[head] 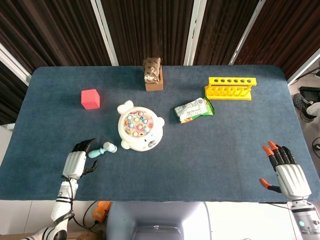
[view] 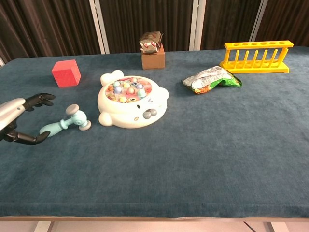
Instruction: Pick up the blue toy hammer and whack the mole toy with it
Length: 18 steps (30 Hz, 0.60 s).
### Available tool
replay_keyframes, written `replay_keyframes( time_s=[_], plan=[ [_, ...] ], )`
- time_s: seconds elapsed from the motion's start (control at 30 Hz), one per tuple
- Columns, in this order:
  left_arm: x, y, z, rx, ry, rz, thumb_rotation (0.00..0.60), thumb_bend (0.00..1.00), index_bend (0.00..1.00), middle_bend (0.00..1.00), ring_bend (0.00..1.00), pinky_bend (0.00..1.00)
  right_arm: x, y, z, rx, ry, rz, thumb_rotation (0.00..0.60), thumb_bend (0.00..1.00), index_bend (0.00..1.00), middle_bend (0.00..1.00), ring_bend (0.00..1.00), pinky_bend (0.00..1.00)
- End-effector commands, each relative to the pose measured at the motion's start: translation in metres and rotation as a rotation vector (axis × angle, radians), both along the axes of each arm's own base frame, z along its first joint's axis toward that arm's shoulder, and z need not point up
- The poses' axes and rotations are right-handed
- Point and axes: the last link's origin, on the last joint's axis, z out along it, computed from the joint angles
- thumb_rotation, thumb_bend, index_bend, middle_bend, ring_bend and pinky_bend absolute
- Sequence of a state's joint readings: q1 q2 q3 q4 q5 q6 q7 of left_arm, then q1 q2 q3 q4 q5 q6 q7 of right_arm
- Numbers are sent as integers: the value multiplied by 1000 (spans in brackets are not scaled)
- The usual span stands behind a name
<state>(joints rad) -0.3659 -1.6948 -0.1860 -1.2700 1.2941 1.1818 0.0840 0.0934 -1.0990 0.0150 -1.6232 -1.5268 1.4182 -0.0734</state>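
The light blue toy hammer lies on the blue cloth, its grey head pointing toward the mole toy. The white mole toy, with several coloured pegs on top, sits just right of the hammer. My left hand hovers open just left of the hammer's handle end, fingers above it and thumb below, holding nothing. My right hand stays open at the table's near right corner, seen only in the head view.
A red cube stands behind the hammer. A brown box with a wrapped packet is at the back centre. A snack bag and a yellow rack lie to the right.
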Motion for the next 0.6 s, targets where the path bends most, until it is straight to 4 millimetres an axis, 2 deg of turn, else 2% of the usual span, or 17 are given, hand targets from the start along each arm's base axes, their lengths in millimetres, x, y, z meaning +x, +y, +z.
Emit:
replay_keyframes(
  time_s=[0.03, 0.6],
  plan=[
    [4, 11, -9, 1, 5, 16, 600, 366, 163, 192, 164, 175, 0, 1, 1, -1, -1, 0, 600, 340, 0, 0, 0, 0],
    [10, 29, -28, 2, -14, 58, 600, 369, 261, 302, 253, 200, 0, 0, 1, 2, -9, -2, 600, 340, 0, 0, 0, 0]
  ],
)
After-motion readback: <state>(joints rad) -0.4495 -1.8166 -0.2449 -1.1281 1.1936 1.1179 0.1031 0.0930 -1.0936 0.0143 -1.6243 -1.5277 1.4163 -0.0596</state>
